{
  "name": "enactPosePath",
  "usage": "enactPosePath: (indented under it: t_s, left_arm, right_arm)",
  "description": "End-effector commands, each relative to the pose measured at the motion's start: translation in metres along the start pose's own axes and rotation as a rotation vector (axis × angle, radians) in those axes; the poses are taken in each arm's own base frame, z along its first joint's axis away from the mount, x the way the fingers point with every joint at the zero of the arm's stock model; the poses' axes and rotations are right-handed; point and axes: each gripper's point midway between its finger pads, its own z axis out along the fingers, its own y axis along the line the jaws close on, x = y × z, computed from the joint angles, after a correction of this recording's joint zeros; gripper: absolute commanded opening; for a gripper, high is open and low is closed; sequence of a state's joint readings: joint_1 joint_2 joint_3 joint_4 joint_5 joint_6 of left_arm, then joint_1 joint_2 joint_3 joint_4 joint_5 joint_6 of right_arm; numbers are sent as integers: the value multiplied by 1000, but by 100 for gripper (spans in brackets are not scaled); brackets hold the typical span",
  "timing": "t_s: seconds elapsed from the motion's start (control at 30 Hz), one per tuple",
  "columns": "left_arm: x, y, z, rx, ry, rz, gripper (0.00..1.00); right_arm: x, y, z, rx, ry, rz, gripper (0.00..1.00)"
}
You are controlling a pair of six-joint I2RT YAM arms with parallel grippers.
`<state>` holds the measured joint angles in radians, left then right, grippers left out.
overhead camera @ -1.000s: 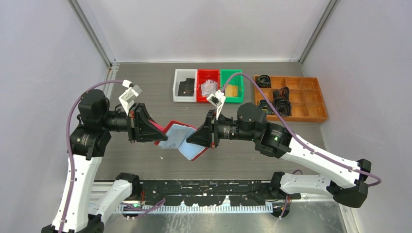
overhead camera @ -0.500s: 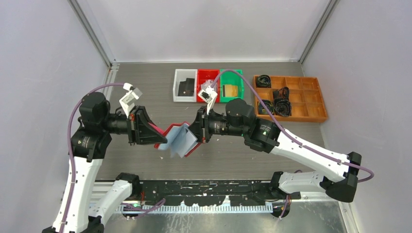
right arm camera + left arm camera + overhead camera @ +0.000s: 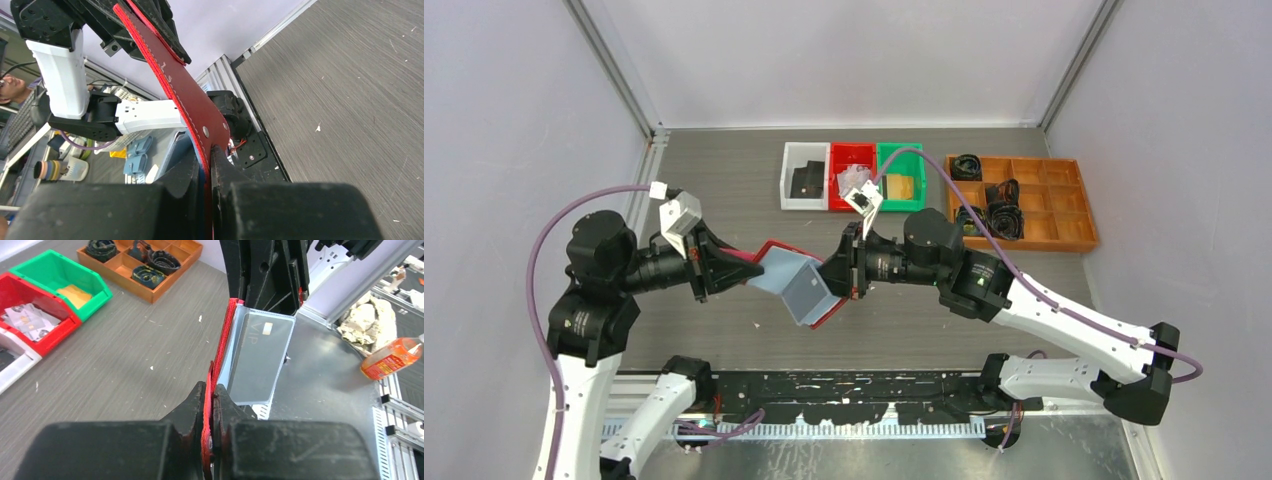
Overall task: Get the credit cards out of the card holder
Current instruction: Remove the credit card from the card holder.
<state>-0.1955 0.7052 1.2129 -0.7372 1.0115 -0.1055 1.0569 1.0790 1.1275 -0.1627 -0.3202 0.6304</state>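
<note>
The red card holder [image 3: 789, 282] hangs spread open at centre frame above the table [image 3: 724, 185], with a grey VIP credit card [image 3: 260, 357] in its pocket. The left gripper [image 3: 742, 268] and right gripper [image 3: 832, 292] each pinch a cover. Nothing is extracted yet; next, one gripper should probably release and pinch that card.

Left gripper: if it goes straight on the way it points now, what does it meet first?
The left gripper is shut on the red card holder, which runs straight ahead of it. Beyond the holder, it would probably meet the right gripper, clamped on the far edge.
</note>
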Motion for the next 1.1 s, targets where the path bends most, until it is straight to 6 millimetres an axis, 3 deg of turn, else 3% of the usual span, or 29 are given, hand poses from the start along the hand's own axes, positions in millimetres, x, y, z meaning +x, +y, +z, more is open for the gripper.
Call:
enactPosePath:
  t_s: [0.0,0.07,0.1,0.17,0.23,0.3,0.5,0.57,0.6,0.67,0.73,0.93,1.07]
  left_arm:
    - [-6,-10,3,86,-15,-49,7]
    - [-5,-13,5,122,-8,-91,18]
    - [-4,-17,5,151,-1,-101,31]
    - [-4,-25,5,204,12,-139,44]
    - [-4,-31,4,257,20,-187,54]
    - [-6,-35,4,282,20,-199,55]
    - [5,-22,5,194,22,-120,23]
    - [12,0,6,67,38,-80,5]
    - [13,14,6,-14,42,-58,0]
    - [13,35,3,-136,47,-18,0]
    - [8,42,1,-180,37,2,0]
    - [-11,18,5,-58,-11,-51,0]
    - [-18,18,6,-66,-27,-67,0]
  right_arm:
    - [-25,28,-7,-109,-73,-17,1]
    - [-24,32,-4,-128,-55,-18,1]
    - [-24,33,-4,-134,-48,-18,1]
    - [-23,35,-2,-145,-38,-23,1]
    - [-22,36,-2,-153,-30,-29,1]
    - [-22,37,-2,-156,-27,-34,1]
    - [-25,41,1,-173,-23,-33,1]
    - [-26,43,1,-176,-25,-26,1]
    - [-27,43,1,-176,-27,-22,2]
    - [-25,42,1,-174,-23,-13,6]
    - [-20,39,0,-167,-15,-1,12]
    - [-4,30,-9,-156,6,37,29]
    - [2,34,-18,-182,20,27,36]
